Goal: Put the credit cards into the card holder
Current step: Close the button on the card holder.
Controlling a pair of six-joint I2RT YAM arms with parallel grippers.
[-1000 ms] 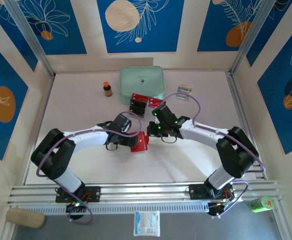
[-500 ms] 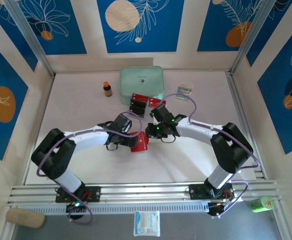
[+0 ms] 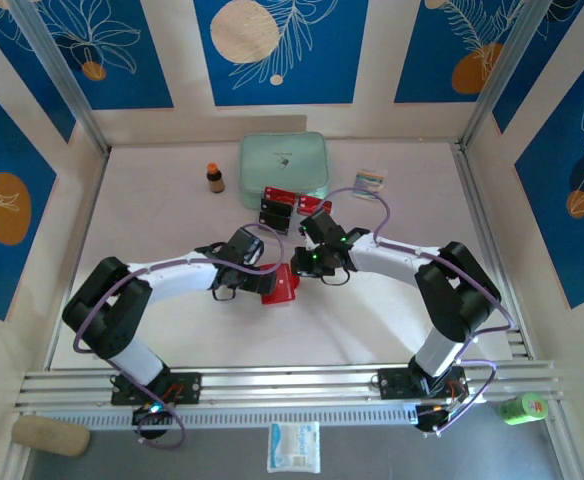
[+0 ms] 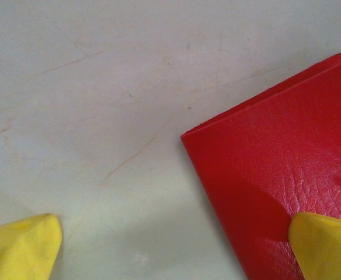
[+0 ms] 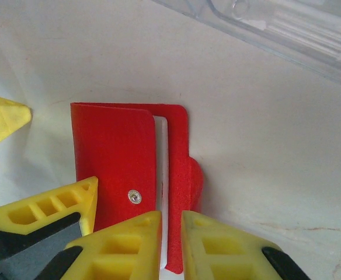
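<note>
Two fingers of the left pincer (image 4: 173, 245) gape wide, one tip over the pebbled red card holder (image 4: 275, 175), which lies flat on the scratched pale desk (image 4: 100, 87) with bare room around its rounded corners. The right pincer (image 5: 169, 224), a slit apart, straddles its flap edge; I cannot tell if it grips. The credit cards (image 3: 277, 200) lie farther back.

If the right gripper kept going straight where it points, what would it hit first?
Probably the red wallet: it lies directly ahead of the right gripper, though depth is unclear.
</note>
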